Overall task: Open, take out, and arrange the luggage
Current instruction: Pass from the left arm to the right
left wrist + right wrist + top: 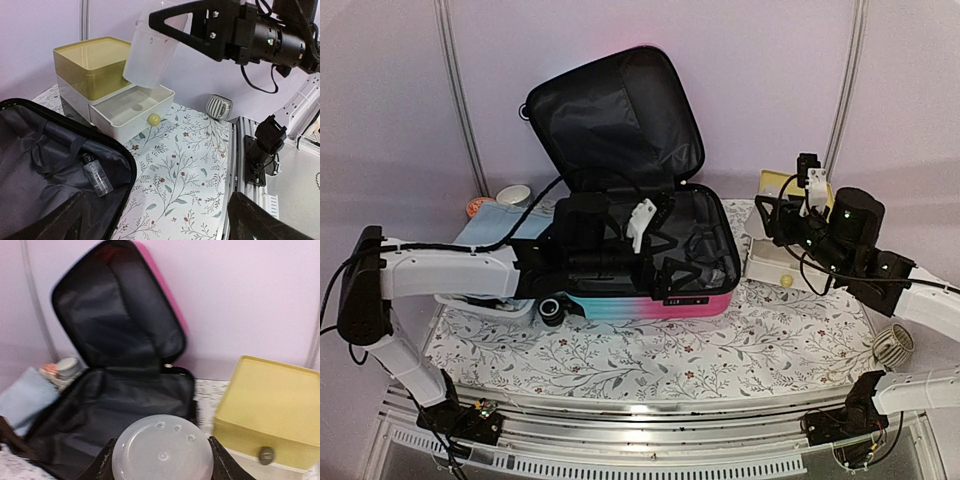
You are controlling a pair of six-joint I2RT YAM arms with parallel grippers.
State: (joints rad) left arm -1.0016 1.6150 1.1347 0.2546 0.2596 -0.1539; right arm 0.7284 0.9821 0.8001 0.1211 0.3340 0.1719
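Near edge: flowered mat [650, 350] covers the table. A striped round thing [892, 345] sits on the mat at the far right, well apart from everything else.

Mid table: the suitcase [650, 305] lies open on the mat, with its pink-to-turquoise shell side facing the near edge. The bottom half is flat and the black lining shows. A small clear bottle [97, 175] lies in the lining close to the right rim.

The left arm reaches in from the left. The left claw [157, 215] is over the suitcase's bottom half, pointing right, jaws spread wide with nothing between them.

Right of the suitcase, just beside it, is the drawer box [92, 67] with a yellow top. Its white lower drawer [127, 112] is pulled out, with a small yellow ball at its front.

The right claw [161, 465] is clamped on a see-through cup [150, 55], one finger on each side. The cup hangs tilted over the open drawer; can't tell if it touches.

Farther back: blue cloth [490, 225] lies left of the suitcase, and a small bowl [513, 195] sits behind it. The suitcase lid stands upright at the rear, close to the pale wall [770, 80], with its black lining facing forward.
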